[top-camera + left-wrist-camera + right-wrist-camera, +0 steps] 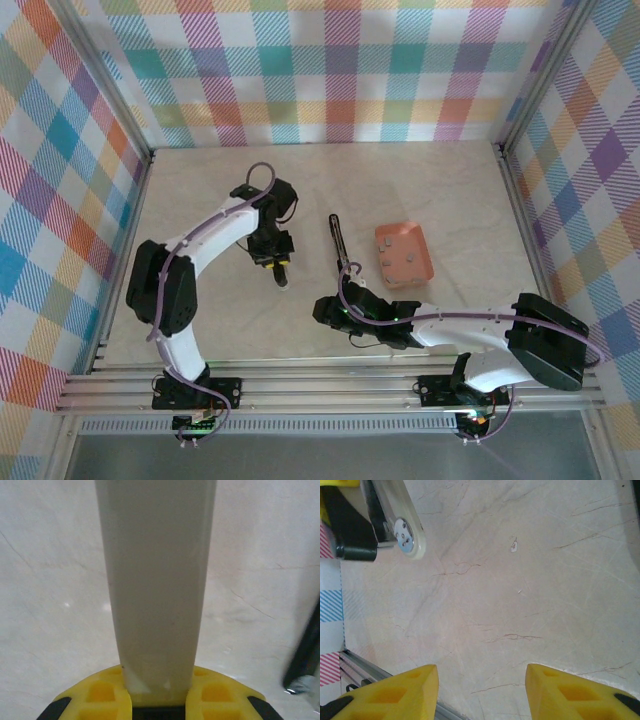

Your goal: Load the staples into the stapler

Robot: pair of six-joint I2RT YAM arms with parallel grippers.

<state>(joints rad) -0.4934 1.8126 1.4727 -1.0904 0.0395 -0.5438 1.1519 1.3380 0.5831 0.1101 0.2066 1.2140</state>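
A cream-white stapler (156, 580) runs as a long bar straight out from between my left gripper's (157, 682) yellow fingers (102, 692), which are shut on it. From above, that gripper (277, 262) sits left of centre on the table with the stapler's pale end (282, 279) poking out toward the near edge. Its riveted end (406, 536) appears at the top left of the right wrist view. My right gripper (481, 690) hangs open over bare table; from above it (326, 308) is near the front, right of the stapler. I cannot make out any staples.
A long black bar (340, 243) with a shiny end (301, 672) lies on the table between the stapler and an orange tray (404, 254) holding small pale pieces. Checked walls enclose the table. An aluminium rail (365, 670) runs along the near edge.
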